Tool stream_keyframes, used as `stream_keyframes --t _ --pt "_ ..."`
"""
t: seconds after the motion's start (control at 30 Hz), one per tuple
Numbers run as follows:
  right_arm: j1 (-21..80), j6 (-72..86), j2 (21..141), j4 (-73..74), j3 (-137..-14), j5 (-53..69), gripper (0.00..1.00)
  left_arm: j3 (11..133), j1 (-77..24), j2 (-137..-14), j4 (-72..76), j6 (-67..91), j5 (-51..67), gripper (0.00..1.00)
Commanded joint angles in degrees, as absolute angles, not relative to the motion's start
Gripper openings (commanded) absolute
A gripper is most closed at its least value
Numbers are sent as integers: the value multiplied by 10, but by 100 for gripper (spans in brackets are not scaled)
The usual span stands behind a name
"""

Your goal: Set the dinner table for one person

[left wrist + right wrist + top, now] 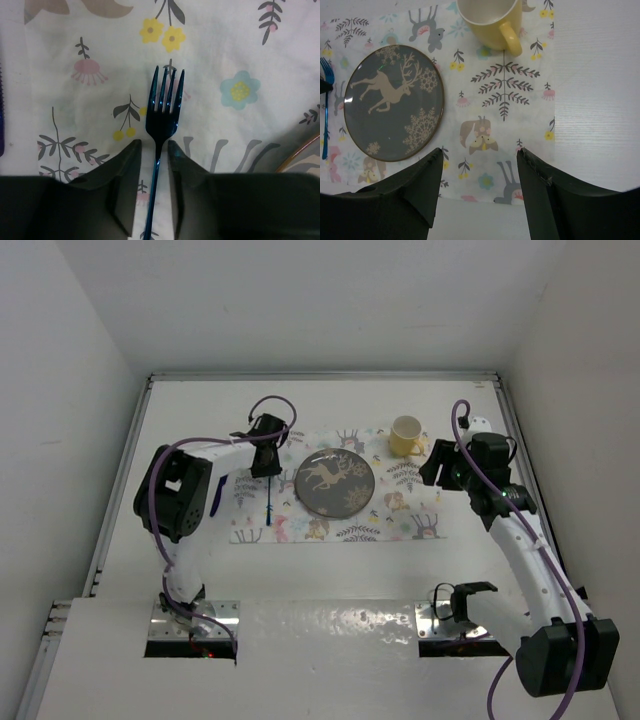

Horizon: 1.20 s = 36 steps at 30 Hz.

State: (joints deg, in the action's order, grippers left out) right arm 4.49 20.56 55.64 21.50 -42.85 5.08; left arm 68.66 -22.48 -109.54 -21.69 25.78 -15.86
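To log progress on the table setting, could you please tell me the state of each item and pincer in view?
mat: spread flat.
plate: flat on the mat, empty.
fork: lying flat on the mat, left of the plate, tines toward the far edge.
mug: upright, empty.
left pincer: slightly open, straddling the fork handle.
right pincer: open, holding nothing.
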Motion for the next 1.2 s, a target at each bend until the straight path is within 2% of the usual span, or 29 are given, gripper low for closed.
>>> stream_keyframes --t 0.0,0.17,0.37,0.53,1.17 --pt "47 207 551 207 -435 52 61 688 -227 -1077 -211 257 -174 29" --pt "47 204 545 223 -443 35 61 699 -211 -1010 -237 229 -188 36" --pt "47 209 528 228 -433 47 61 648 -104 -923 -236 157 -125 43" --pt "47 214 517 228 -423 53 61 619 -76 -922 -259 135 -139 49" --pt "47 211 469 229 -388 63 63 522 -45 -950 -273 129 -120 51"
